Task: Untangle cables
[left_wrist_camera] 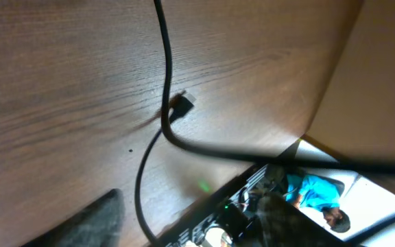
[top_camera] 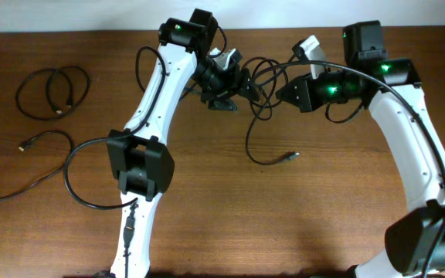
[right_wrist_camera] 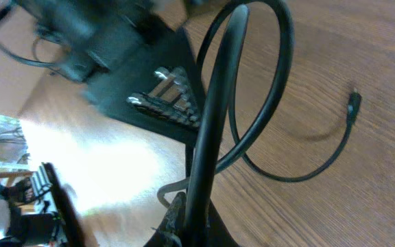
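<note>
progress looks partial to me: a coiled cable [top_camera: 52, 91] and a loose cable [top_camera: 33, 166] lie separate by the left edge, while the looped black cable [right_wrist_camera: 281, 82] near the far edge hangs between my right gripper [right_wrist_camera: 184, 225], pinching it, and my left gripper [top_camera: 246, 85], whose jaws i cannot read.

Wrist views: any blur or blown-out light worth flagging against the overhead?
Left wrist: tabletop and connector sharp, the near cable soft, blown-out light at lower right. Right wrist: the other gripper blurred, a washed-out bright patch at left. Overhead: evenly lit and sharp throughout.
</note>
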Action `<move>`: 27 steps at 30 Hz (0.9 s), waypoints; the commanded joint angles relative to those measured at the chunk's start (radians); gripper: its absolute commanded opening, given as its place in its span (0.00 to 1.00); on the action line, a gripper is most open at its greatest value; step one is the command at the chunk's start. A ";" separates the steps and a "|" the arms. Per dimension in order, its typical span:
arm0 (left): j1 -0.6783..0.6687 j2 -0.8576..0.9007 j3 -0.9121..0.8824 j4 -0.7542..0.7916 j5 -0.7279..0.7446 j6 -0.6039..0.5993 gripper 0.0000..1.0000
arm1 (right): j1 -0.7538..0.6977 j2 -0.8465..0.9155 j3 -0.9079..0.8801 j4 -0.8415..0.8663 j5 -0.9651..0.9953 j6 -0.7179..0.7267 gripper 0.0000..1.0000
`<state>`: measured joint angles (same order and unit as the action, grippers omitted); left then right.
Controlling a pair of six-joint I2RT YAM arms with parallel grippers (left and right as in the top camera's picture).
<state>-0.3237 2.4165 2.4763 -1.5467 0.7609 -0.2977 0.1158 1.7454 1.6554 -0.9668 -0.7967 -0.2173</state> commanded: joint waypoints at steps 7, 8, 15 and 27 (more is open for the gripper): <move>-0.020 0.011 0.006 0.009 -0.065 -0.031 0.00 | -0.026 -0.056 0.028 -0.025 -0.130 -0.002 0.04; -0.016 0.011 0.006 0.001 -0.129 -0.031 0.00 | -0.049 -0.056 0.028 -0.032 -0.124 0.021 0.04; 0.084 0.011 0.006 -0.070 -0.315 -0.109 0.00 | -0.330 -0.056 0.028 -0.161 -0.113 0.102 0.04; -0.010 0.011 0.024 0.017 -0.338 0.473 0.00 | -0.280 -0.054 0.026 -0.268 0.022 -0.137 0.95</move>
<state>-0.3038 2.4172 2.4798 -1.5307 0.4278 -0.0349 -0.2218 1.7191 1.6661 -1.2324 -0.8467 -0.2447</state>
